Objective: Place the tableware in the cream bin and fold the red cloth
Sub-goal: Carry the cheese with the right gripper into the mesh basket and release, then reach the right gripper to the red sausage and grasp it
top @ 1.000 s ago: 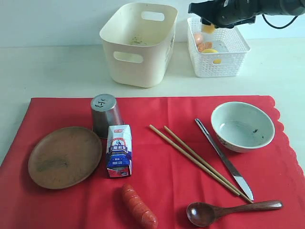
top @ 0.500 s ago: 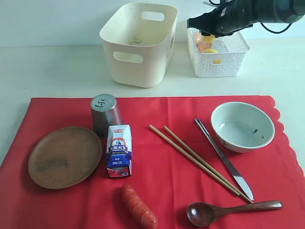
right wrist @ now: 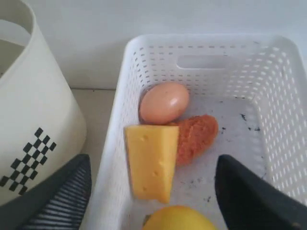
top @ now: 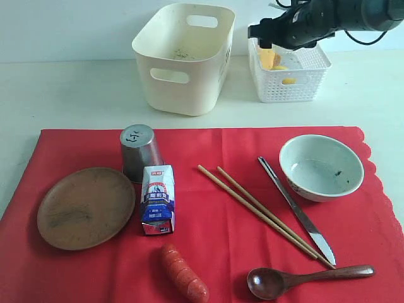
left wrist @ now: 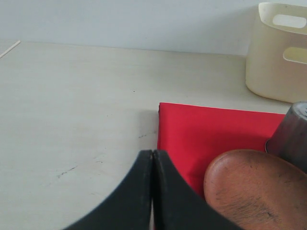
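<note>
gripper (left wrist: 152, 156) closed, red cloth (left wrist: 211, 129), plate (left wrist: 254, 191), perhaps cup (left wrist: 293, 134)

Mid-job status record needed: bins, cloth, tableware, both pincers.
cream bin: no tableware visible inside
white basket: egg, cheese, lemon, orange-red piece
red cloth: flat, unfolded
on cloth: plate, inverted cup, bowl, chopsticks, knife, spoon, milk carton, sausage
left pincer: shut, beside cloth corner
right pincer: open above white basket
</note>
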Tool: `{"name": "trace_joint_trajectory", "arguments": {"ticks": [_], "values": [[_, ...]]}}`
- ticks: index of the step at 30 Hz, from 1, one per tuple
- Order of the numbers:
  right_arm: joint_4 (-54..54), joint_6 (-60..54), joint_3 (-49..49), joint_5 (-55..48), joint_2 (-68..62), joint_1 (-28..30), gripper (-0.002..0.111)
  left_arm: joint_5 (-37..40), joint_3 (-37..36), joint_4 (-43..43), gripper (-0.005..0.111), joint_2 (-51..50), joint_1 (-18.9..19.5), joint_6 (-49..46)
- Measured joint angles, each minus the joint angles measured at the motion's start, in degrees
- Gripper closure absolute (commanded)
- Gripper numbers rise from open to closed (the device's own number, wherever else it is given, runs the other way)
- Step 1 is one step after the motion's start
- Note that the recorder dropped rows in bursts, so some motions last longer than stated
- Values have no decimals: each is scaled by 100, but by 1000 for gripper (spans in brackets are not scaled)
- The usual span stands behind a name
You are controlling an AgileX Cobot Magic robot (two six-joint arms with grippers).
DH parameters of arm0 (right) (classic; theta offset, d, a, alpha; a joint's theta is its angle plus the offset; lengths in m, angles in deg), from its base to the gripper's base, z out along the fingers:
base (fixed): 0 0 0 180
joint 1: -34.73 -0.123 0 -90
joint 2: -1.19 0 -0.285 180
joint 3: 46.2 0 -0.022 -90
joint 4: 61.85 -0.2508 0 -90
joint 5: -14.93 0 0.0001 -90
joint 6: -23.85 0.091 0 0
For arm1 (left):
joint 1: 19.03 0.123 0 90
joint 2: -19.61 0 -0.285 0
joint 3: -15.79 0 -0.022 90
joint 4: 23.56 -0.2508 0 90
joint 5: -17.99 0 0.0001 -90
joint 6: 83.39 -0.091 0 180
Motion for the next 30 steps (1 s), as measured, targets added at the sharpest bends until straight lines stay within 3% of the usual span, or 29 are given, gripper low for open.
{"name": "trace_joint_trajectory", "arguments": {"ticks": [8,12,15,21,22,26,30], "values": [[-334,21,-185,-67,314,0,38,0,0,0,105,0,0,0],[-357,21,-228,-636,716,0,40,0,0,0,105,0,0,0],[-375,-31,-228,-1355,1039,0,54,0,0,0,105,0,0,0],[-530,-601,-182,-3027,1817,0,97,0,0,0,105,0,0,0],[-561,-663,-138,-3173,1946,0,108,0,0,0,105,0,0,0],[-1038,-840,686,-3523,2991,-49,108,0,0,0,105,0,0,0],[-1059,-901,1937,-3547,3927,-826,108,0,0,-9,105,0,0,0]]}}
